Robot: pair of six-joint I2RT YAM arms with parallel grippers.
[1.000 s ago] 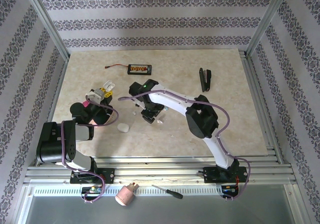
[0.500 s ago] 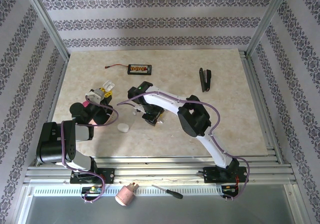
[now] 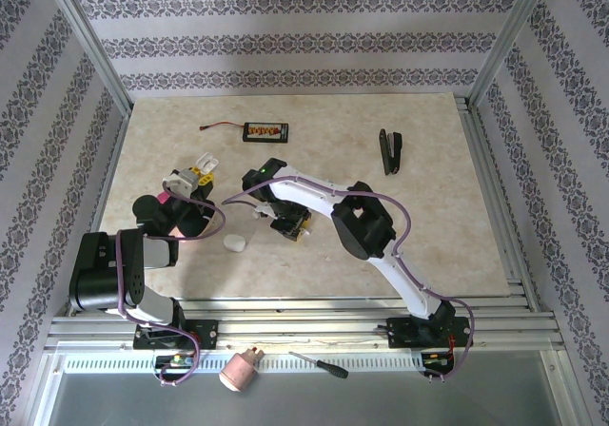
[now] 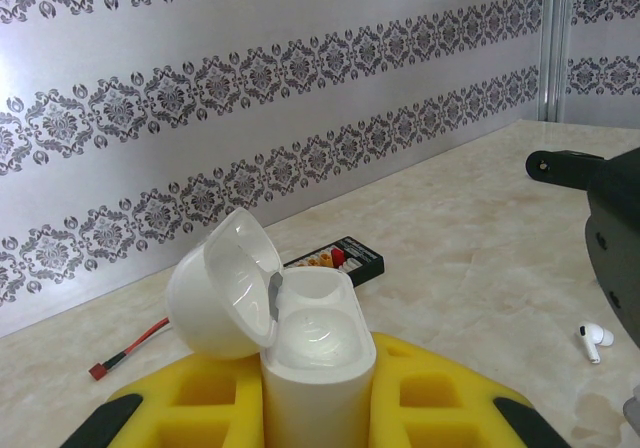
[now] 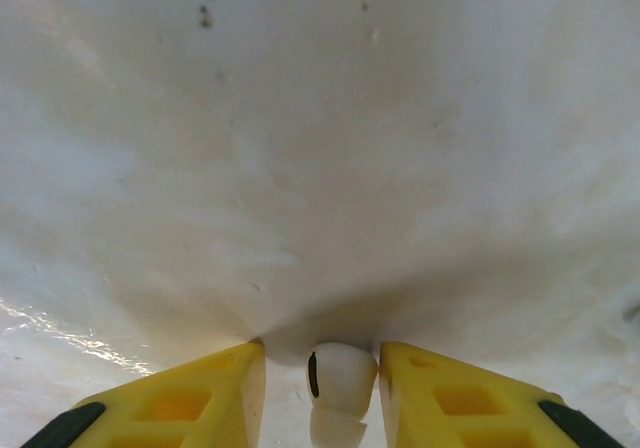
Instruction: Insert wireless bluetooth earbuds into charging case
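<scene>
Holding an open white charging case [image 4: 312, 368] upright with its lid flipped back, the left fingers [image 4: 190, 408] are clamped tight on it over the left side of the desk [image 3: 428, 226]. A loose earbud [image 4: 594, 340], white, lies on the desk to the right of the case. Nearer the desk's middle, the right fingers [image 5: 200, 393] point down, partly open around a second earbud [image 5: 342, 373], with a thin gap showing on either side.
</scene>
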